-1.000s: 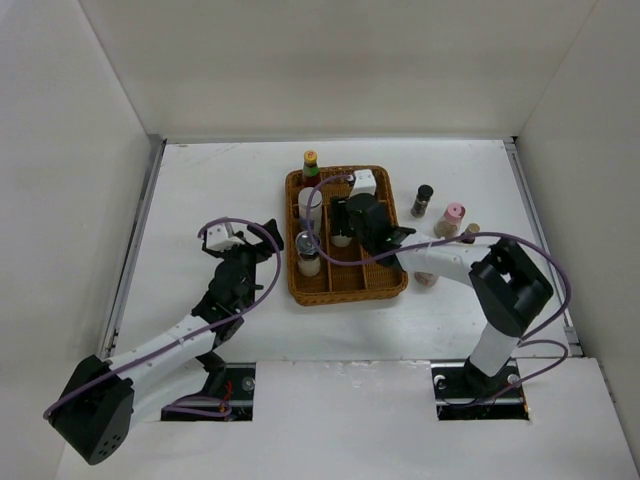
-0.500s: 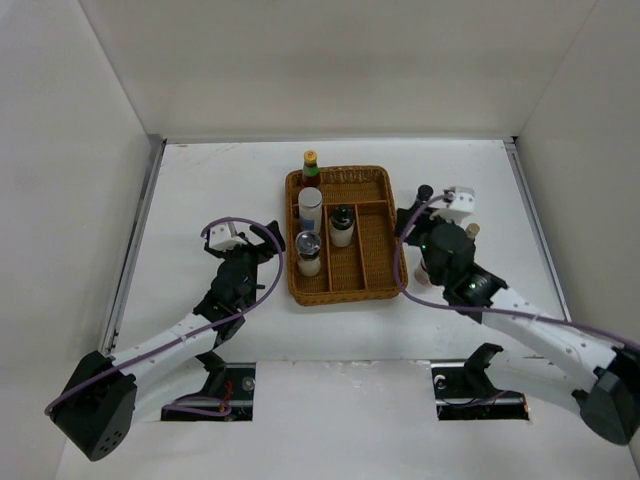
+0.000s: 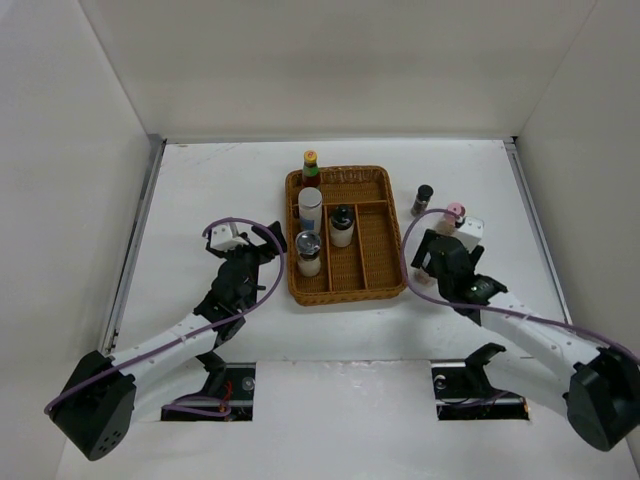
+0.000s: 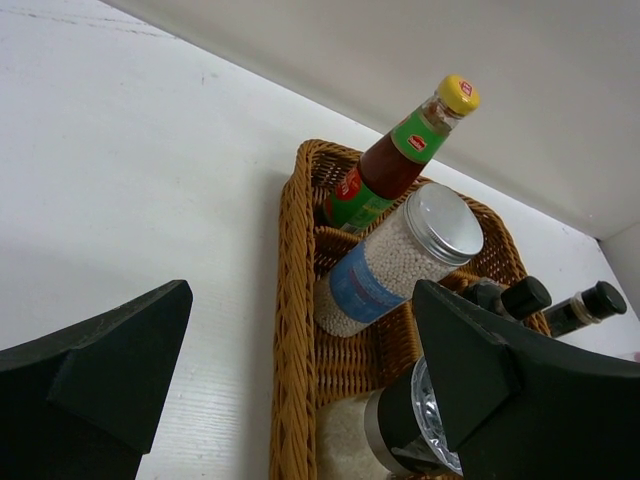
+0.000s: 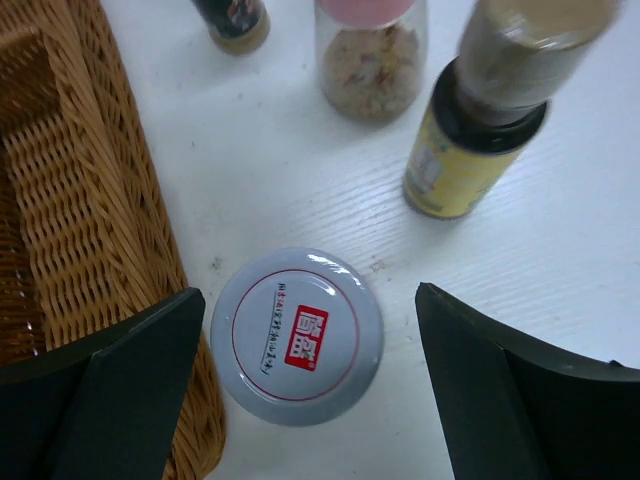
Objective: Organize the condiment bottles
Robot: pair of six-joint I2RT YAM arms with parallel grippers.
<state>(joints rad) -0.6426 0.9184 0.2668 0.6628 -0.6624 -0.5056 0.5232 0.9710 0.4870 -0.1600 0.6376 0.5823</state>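
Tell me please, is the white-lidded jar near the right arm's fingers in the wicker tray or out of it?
Out. The white-lidded jar stands on the table, beside the outer wall of the wicker tray.

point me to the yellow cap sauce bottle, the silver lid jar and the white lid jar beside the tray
yellow cap sauce bottle point(image 4: 392, 165), left wrist view, dark red shoulder
silver lid jar point(image 4: 395, 255), left wrist view, glass side
white lid jar point(image 5: 297, 335), right wrist view, lid centre

Overhead view from the near edge; close wrist views, left low, right straight down; wicker tray point(image 3: 378, 240) in all.
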